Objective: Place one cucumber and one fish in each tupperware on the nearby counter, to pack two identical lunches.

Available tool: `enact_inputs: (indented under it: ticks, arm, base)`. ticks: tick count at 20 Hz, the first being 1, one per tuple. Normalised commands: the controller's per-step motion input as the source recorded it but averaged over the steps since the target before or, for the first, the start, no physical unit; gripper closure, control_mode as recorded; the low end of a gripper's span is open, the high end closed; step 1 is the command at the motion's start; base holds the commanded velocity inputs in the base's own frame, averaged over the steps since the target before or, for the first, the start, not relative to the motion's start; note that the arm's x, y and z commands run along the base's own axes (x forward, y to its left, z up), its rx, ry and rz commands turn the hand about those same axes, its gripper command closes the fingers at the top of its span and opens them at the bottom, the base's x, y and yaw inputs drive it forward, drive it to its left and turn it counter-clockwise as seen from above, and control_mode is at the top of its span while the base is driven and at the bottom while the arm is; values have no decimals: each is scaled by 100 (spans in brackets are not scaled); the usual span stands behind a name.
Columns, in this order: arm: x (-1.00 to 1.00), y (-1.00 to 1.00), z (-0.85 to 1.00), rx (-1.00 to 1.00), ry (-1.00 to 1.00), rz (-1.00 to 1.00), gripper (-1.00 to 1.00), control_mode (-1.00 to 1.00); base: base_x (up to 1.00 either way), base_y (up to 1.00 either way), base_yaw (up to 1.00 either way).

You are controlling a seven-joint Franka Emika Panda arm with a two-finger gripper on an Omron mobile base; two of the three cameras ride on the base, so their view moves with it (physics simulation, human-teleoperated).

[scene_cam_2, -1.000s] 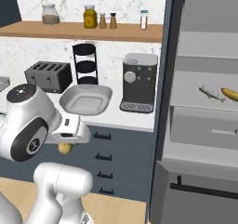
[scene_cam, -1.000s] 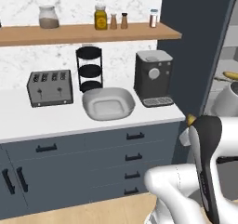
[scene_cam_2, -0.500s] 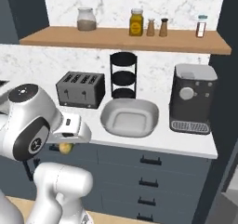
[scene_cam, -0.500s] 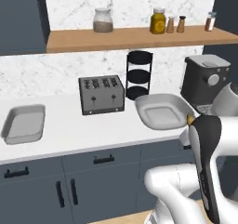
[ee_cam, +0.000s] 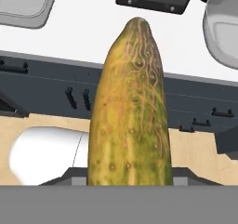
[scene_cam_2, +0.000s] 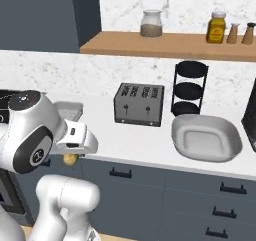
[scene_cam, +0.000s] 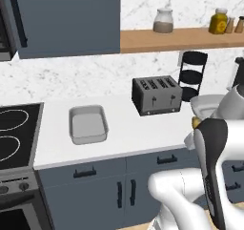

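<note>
A yellow-green cucumber [ee_cam: 130,111] lies roughly level in my gripper [ee_cam: 129,177], which is shut on its near end, held in front of the dark drawers below the counter's [ee_cam: 83,37] edge. Its tip [scene_cam: 196,123] peeks above my arm, and its end [scene_cam_2: 69,159] pokes out under my hand. One tupperware [scene_cam: 87,124] sits left on the counter [scene_cam: 138,133], near the stove. The wider tupperware [scene_cam_2: 206,137] lies right of the toaster. Both trays [ee_cam: 25,4] [ee_cam: 223,25] look empty. The fish is out of view.
A dark toaster [scene_cam: 156,95] stands between the trays, with a black three-tier rack [scene_cam_2: 189,87] behind the wider one. A stove [scene_cam: 16,131] borders the counter's left end. Jars [scene_cam_2: 151,24] line the wooden shelf, and a dark upper cabinet [scene_cam: 66,19] hangs at left.
The base has driven left along the counter, so the whole scene has slid right: the coffee machine has almost left view and the stove has come in. The cucumber stays gripped.
</note>
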Motion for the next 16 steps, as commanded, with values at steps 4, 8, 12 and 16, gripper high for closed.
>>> enact_inputs:
  ticks: [4, 8, 12, 16]
  arm:
    - [0, 0, 0, 0, 0, 0, 100, 100]
    - [0, 0, 0, 0, 0, 0, 100, 100]
    - [0, 0, 0, 0, 0, 0, 100, 100]
    - [0, 0, 0, 0, 0, 0, 100, 100]
  base:
    - [51, 100, 0]
    - [70, 85, 0]
    - [52, 65, 0]
    - [46, 32, -1]
